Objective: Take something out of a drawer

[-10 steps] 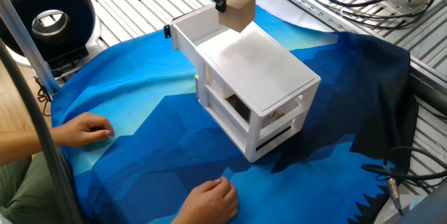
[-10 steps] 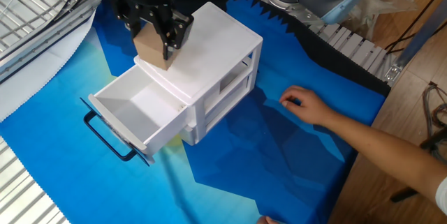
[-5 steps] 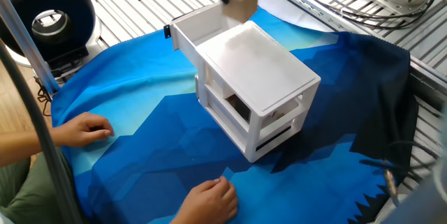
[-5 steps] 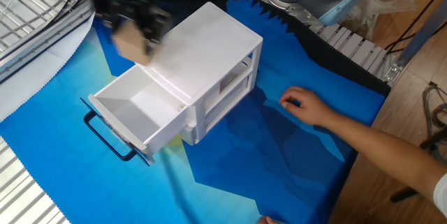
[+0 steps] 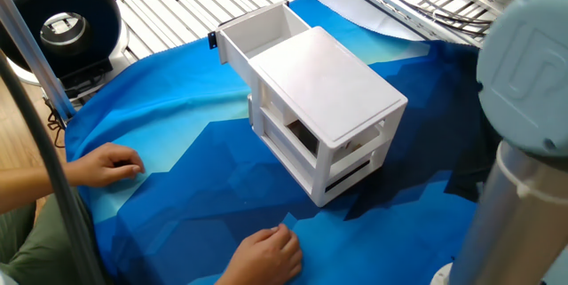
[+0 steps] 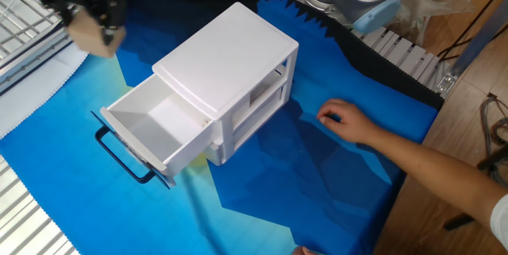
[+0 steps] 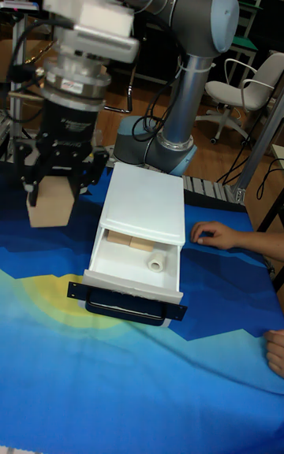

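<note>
Tan cube held in the air beside the open top drawer.

Nearest in the tall fixed view, the black handle (image 7: 126, 306) fronts the drawer (image 7: 136, 273), which stands pulled out of the white cabinet (image 7: 147, 200) on the blue cloth (image 7: 118, 375) over the worktop; inside it lie pale wooden blocks (image 7: 130, 243) and a small white roll (image 7: 156, 263). A person's hand (image 7: 211, 235) rests on the cloth just beside the cabinet, and another hand (image 5: 266, 257) lies at the cloth's edge. Beyond the drawer and off to its side, the cube (image 7: 50, 203) hangs clear above the cloth, outside the drawer, with the fingers (image 7: 93, 176) closed against its sides under the gripper (image 7: 55, 186). Behind rises the grey arm (image 7: 189, 52).
</note>
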